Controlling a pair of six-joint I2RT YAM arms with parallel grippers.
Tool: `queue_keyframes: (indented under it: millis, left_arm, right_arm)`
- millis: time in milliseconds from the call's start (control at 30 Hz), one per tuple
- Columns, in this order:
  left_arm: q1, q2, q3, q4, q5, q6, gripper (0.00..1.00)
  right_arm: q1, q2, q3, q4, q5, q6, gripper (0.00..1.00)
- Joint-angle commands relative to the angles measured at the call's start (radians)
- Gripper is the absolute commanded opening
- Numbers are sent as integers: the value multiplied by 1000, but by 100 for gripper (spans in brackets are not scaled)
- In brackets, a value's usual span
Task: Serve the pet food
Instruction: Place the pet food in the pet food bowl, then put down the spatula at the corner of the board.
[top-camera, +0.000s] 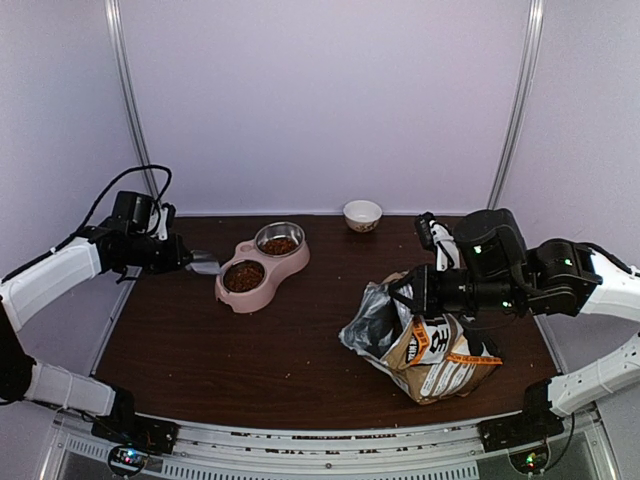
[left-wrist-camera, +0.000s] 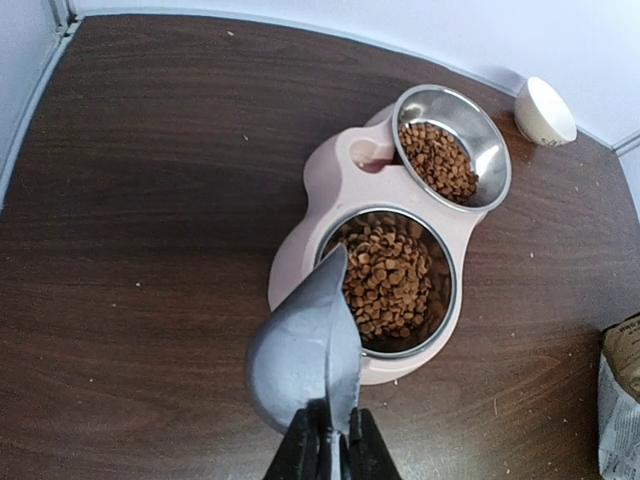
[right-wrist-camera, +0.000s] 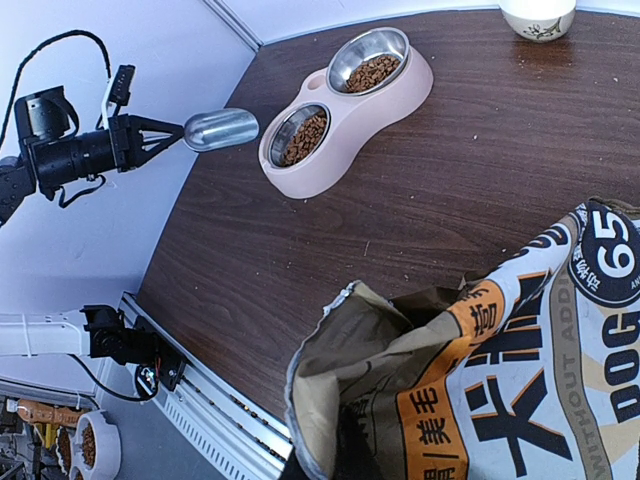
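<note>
1. Left end effector (left-wrist-camera: 330, 452): fingers pressed together on the handle of the scoop (left-wrist-camera: 300, 360).
2. The scoop hangs in the air above the worktop (top-camera: 250, 350), rolled onto its side. In the left wrist view its tip meets the rim of the front dish (left-wrist-camera: 452, 292). From overhead it sits just left of the feeder (left-wrist-camera: 300, 250). We see only its outer shell and cannot tell what is inside.
3. The feeder is pink with two steel dishes. It stands on the worktop left of centre, toward the back, set on a diagonal.
4. Kibble (left-wrist-camera: 390, 275): brown pellets lie in both dishes. The front dish is well filled. The back dish (left-wrist-camera: 485, 140) holds a smaller heap lying to one side, with bare steel showing beside it.
5. Right end effector (top-camera: 402, 296): closed on the top edge of the bag (top-camera: 440, 355), at its open mouth. In the right wrist view the bag mostly hides the fingers.
6. The bag is white and kraft-brown, with black print, an orange band and a silver lining. It rests on the right side of the worktop, leaning, with its mouth gaping toward the left. It is well apart from the feeder. Its inside is dark, so we cannot see the contents.
7. A small white bowl (top-camera: 362, 214) stands at the back edge of the worktop, right of the feeder, touching nothing.
</note>
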Motion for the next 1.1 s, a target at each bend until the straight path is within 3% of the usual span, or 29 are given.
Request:
queue_keyframes:
  millis: [0, 233, 500, 900, 1067]
  left_arm:
    - [-3, -116, -77, 107, -120, -84, 0]
    - [26, -248, -333, 307, -251, -298, 0]
    - [28, -368, -554, 376, -378, -432, 0]
    - [27, -306, -711, 500, -259, -490, 0]
    - [28, -267, -766, 555, -235, -514, 7]
  right_arm:
    - [-4, -37, 0, 103, 36, 10, 0]
    - [-4, -49, -4, 87, 44, 9, 0]
    - [-5, -60, -11, 86, 50, 12, 0]
    - [-3, -42, -12, 100, 39, 12, 0]
    - [-5, -39, -17, 104, 37, 14, 0]
